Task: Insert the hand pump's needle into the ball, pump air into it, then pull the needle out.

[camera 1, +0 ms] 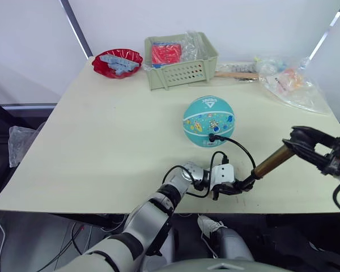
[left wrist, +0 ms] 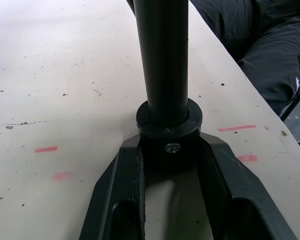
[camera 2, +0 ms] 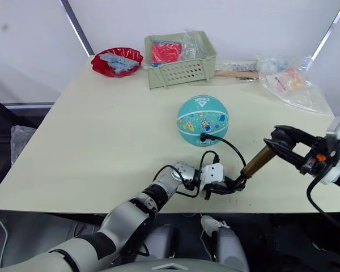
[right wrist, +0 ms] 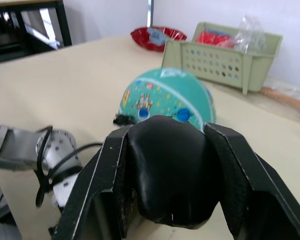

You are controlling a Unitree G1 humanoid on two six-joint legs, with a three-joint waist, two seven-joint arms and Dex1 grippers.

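Tabletop point(camera 1: 102, 141) carrying ball point(camera 1: 208, 120) mid-right, hose fitting plugged into its near side. Hand pump point(camera 1: 266, 165) slanting between pincers: left pincer point(camera 1: 229, 188) clamping black base, right pincer point(camera 1: 299, 139) gripping T-handle.

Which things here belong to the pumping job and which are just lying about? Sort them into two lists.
Job:
the ball
the hand pump, base in the left gripper, handle in the right gripper
the hose, its end at the ball

Lying about:
red bowl
green basket
plastic bags
wooden stick
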